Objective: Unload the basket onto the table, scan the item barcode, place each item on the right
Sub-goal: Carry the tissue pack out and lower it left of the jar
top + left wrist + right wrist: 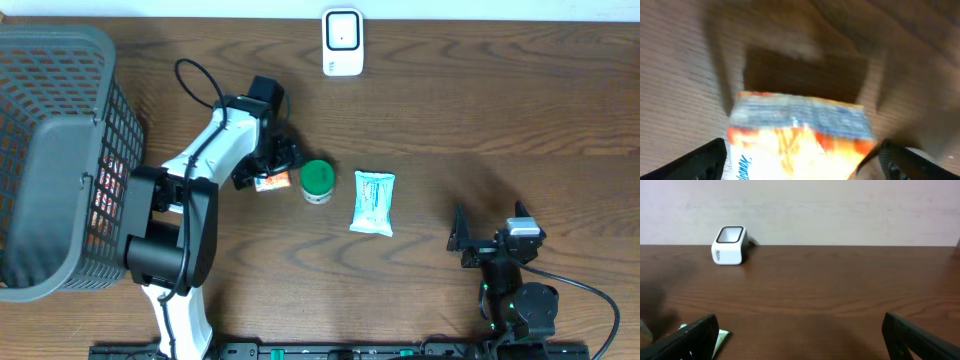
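Wood makes up the whole table top. It is dark brown, with wavy lines running across it. Behind the table is a plain pale wall, and that is all the room you can see.

A little white scanner stands at the far edge, in the middle, with its dark window facing up and forward. A big grey basket sits on the left side. Red and white things show through its holes, but they are too small to name.

The orange packet lies on the wood near the middle of the table, a bit to the left. The left gripper is right over it. Its two black fingers are spread wide, one on each side of the packet. The close-up is blurry, but a thin dark gap shows by the right finger, so the packet is not squeezed.

Just beside the packet stands a small jar with a green lid. A pale blue-green pack lies flat a little further right, apart from the jar.

The right gripper is low over the near right part of the table, well away from everything. Its fingers are wide apart too, with nothing in them. It looks across the bare wood toward the scanner.
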Controlling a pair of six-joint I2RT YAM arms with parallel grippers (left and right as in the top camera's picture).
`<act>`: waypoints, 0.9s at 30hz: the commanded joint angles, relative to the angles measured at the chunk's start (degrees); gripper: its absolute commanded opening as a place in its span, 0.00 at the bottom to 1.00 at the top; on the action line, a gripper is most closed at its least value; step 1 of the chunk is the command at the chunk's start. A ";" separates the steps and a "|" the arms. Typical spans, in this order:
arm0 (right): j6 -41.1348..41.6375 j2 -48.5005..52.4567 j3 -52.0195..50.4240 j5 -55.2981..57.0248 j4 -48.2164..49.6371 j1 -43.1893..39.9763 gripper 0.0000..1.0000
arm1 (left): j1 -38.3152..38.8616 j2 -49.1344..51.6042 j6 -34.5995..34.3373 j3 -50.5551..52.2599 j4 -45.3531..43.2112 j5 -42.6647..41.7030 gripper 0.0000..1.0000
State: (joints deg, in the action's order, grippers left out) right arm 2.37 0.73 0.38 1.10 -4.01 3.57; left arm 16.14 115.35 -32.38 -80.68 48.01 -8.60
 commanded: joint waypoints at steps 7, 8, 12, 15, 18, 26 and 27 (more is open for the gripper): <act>0.57 -0.17 -0.07 0.28 -0.13 0.26 0.99 | -0.26 -11.80 0.13 0.44 -0.35 5.49 0.90; 0.57 -0.17 -0.07 0.31 -0.13 0.26 0.99 | -0.26 -12.26 0.59 0.44 -0.76 5.46 0.66; 0.57 -0.17 -0.07 0.28 -0.13 0.26 0.99 | -0.24 -12.22 0.57 0.72 -2.08 5.46 0.07; 0.57 -0.17 -0.07 0.31 -0.13 0.26 0.99 | -0.20 -11.65 0.57 1.64 -3.28 5.46 0.07; 0.57 -0.17 -0.07 0.28 -0.13 0.26 0.99 | -0.20 -10.91 0.50 3.23 -3.76 5.73 0.07; 0.57 -0.17 -0.07 0.28 -0.13 0.26 0.99 | -0.20 -9.16 -2.25 7.58 -4.74 5.70 0.08; 0.57 -0.17 -0.07 0.28 -0.13 0.26 0.99 | -0.20 -8.87 -2.23 8.00 -5.07 5.75 0.08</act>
State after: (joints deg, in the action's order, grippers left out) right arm 2.37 0.73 0.38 1.10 -4.01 3.57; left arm 16.14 105.27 -33.50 -74.15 43.59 -4.08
